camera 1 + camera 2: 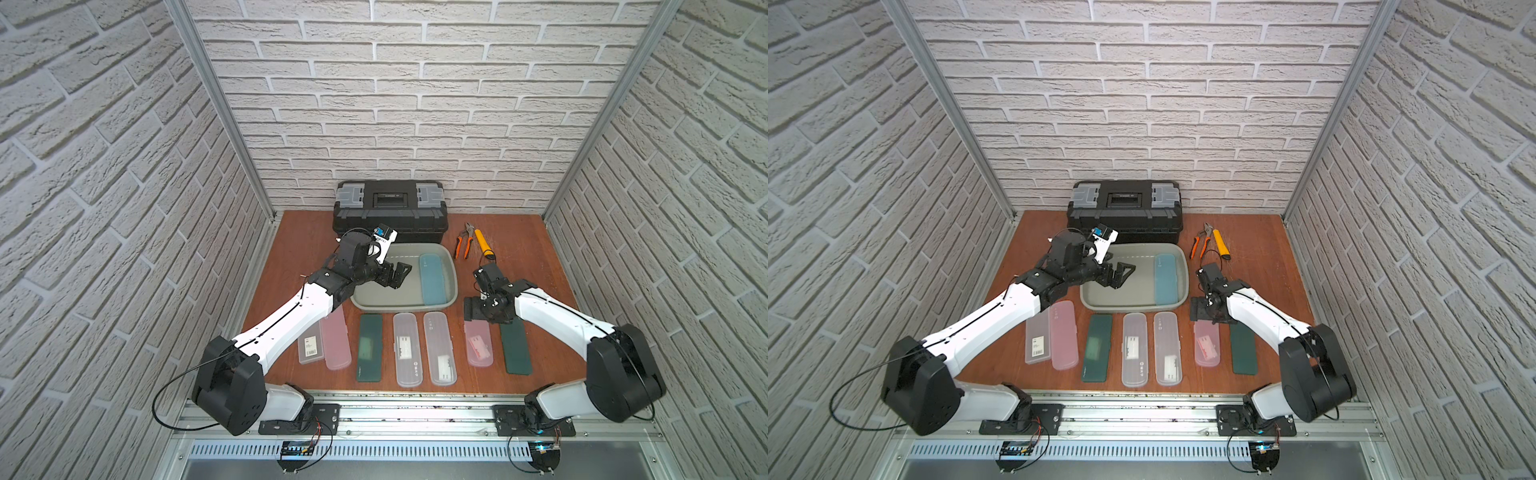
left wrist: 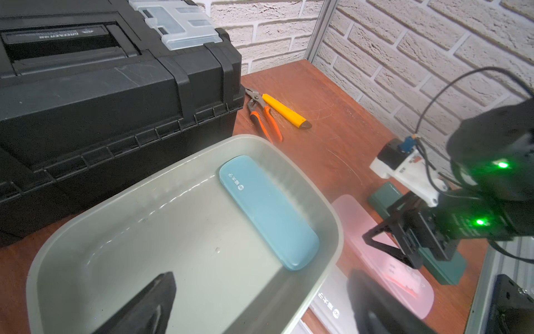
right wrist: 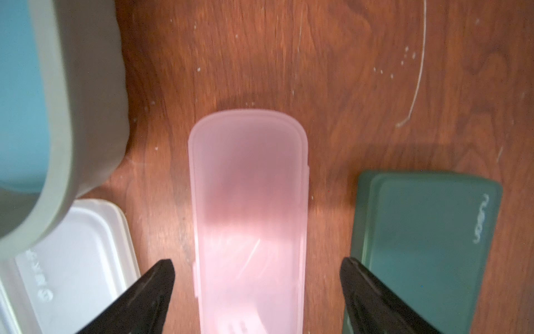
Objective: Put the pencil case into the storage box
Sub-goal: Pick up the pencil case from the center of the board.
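Right wrist: right pincer (image 3: pixel 257 260) wide astride pink pencil case (image 3: pixel 248 179)

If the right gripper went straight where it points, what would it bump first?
Probably the pink pencil case: the right gripper points down at it, its open fingers either side. The gap left is hard to judge.

Both the left arm (image 1: pixel 286 328) and the right arm (image 1: pixel 552 318) are being enclosed in white shells along the links, and bulky black housings (image 1: pixel 226 386) are being fitted at the joints. A thin black cable (image 1: pixel 154 405) is being looped beside the left arm's lower housing. A white camera module (image 1: pixel 384 241) with a blue connector is being carried at the wrist. Green indicator lights (image 2: pixel 502 165) are being displayed on the right arm's black wrist. The right gripper (image 3: pixel 257 261) is being finished with black, wedge-shaped fingers (image 3: pixel 150 292).
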You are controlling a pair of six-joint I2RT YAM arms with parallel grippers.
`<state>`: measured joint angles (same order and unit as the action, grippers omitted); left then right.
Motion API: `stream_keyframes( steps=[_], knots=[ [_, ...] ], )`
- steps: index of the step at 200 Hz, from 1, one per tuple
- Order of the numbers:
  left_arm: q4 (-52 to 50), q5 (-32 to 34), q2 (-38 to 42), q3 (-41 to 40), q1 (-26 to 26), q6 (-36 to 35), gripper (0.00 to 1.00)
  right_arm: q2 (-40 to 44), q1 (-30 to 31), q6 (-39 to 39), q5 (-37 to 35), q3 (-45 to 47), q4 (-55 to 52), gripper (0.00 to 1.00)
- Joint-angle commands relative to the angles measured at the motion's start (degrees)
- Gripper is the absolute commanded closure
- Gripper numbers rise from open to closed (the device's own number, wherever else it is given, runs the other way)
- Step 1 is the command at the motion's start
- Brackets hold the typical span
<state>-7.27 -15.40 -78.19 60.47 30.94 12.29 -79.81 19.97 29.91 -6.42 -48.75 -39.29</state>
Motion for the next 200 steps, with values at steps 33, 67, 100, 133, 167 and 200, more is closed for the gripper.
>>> stream_keyframes(
  steps=[33, 67, 100, 133, 167, 200],
  knots=[
    [3.31, -0.26, 1.89, -1.19, 0.28, -1.13, 0.02, 3.8, 3.4, 6.26, 1.64, 6.87, -1.95, 0.06],
    [4.75, -0.86, 2.38, -2.2, 0.26, -1.03, 0.01, 3.45, 5.69, 8.44, 3.1, 9.06, 0.18, 0.06],
    [4.71, -2.89, 1.95, -1.91, 0.15, -0.96, 0.02, 1.59, 7.12, 9.62, 2.74, 10.19, 1.47, 0.06],
    [4.8, -2.48, 2.54, -1.93, 0.09, -1.13, 0.02, 0.04, 7.61, 9.73, 1.87, 10.79, 2.19, 0.06],
    [7.67, -3.19, 4.52, -3.6, -3.09, 0.83, 0.01, -1.66, 7.81, 9.68, 1.59, 10.78, 2.77, 0.09],
    [6.27, -3.2, 4.54, -2.9, -4.13, -0.64, 0.02, -1.07, 8.1, 10.06, -0.18, 10.86, 2.51, 0.14]
  ],
)
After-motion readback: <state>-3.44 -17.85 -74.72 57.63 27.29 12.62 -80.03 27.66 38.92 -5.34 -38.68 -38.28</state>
